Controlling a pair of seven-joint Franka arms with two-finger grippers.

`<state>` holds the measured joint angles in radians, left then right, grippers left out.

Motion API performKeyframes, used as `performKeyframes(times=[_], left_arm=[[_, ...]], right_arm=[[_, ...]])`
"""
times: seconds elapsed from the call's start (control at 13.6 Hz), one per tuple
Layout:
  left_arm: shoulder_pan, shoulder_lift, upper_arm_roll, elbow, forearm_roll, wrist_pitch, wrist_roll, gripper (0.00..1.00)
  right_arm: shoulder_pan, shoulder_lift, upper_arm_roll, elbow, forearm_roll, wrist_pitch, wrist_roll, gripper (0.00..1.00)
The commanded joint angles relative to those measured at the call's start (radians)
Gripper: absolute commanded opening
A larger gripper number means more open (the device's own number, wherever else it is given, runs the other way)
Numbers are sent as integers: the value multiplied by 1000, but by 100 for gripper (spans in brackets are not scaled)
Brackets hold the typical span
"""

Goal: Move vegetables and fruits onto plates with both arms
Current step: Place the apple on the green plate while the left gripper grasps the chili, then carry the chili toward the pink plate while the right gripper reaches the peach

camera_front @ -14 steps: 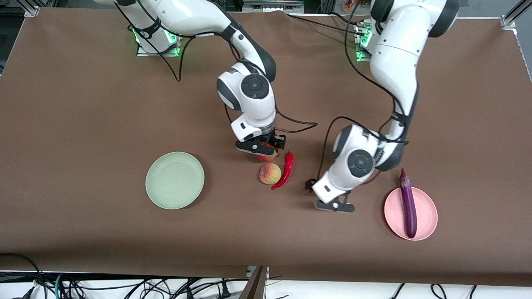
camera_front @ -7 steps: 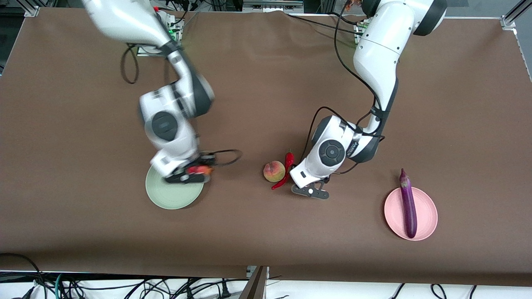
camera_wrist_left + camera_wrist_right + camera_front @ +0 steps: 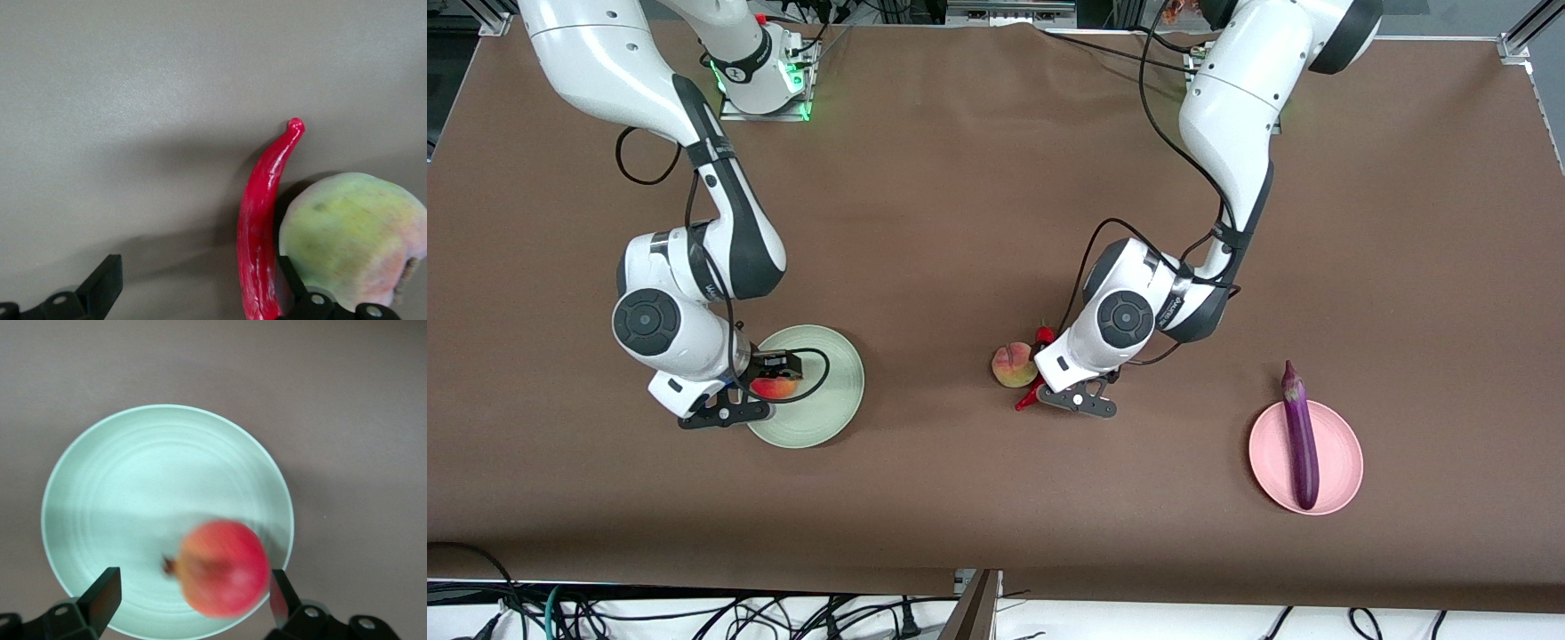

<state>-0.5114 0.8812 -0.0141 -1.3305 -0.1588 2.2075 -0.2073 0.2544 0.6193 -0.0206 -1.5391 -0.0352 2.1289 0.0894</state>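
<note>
Brown tabletop all across the front view, both bases along the top edge, and plenty has changed in a second! The right arm, which was down on the pomegranate in the middle of the frame, has swung out toward its own end of the table. The right gripper [image 3: 725, 413] now hangs over the mint green plate [image 3: 831, 409]. The left arm has slid away from the pink plate [image 3: 1343, 444] to the chili pepper [image 3: 1028, 396], while the eggplant [image 3: 1300, 436] has not budged, lying across that pink plate with its stem end past the rim.

Poses now: the right arm folds down from the top of the frame, elbow bent, wrist pointing at the table. The left arm drops in a long curve from its base, wrist low over the middle of the frame.

The right claw stands wide open. The pomegranate [image 3: 223, 568] sits between its fingers over the green plate, smeared with motion, gripped by nothing. I cannot tell whether it has touched the plate.

The left gripper [image 3: 193, 287] is spread wide too, holding nothing. The chili lies just inside one finger [image 3: 293, 293], and the peach [image 3: 350, 233] touches the chili just past that finger.
</note>
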Motion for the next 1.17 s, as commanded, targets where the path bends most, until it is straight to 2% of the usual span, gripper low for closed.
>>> performKeyframes(times=[0.0,0.22,0.37,0.51,0.59,0.81,0.88,1.03,1.1], left_arm=[[-4,-36,-16,-27,-31,-54,19,100],[-1,-33,-33,-52,-31,-66,19,100],[-9,-22,-33,-53,-42,-60,19,100],[-9,-16,-33,-53,-44,-51,17,100],[-6,-13,-33,-52,-44,-39,19,95],[-7,16,-33,-52,-44,40,19,70],[-6,27,-32,-52,-44,69,17,53],[-4,36,-32,-52,-44,92,16,36],[-2,38,-32,-52,-44,93,16,24]], right_arm=[[11,-13,17,8,40,-6,25,99],[90,-13,24,27,121,-6,224,99],[170,9,24,43,129,8,401,99],[235,61,22,106,127,12,551,99],[258,88,22,137,126,12,619,99],[299,126,22,163,127,109,729,99],[307,137,22,163,127,129,756,99],[319,151,22,163,127,163,803,99],[328,160,22,163,127,184,828,99]])
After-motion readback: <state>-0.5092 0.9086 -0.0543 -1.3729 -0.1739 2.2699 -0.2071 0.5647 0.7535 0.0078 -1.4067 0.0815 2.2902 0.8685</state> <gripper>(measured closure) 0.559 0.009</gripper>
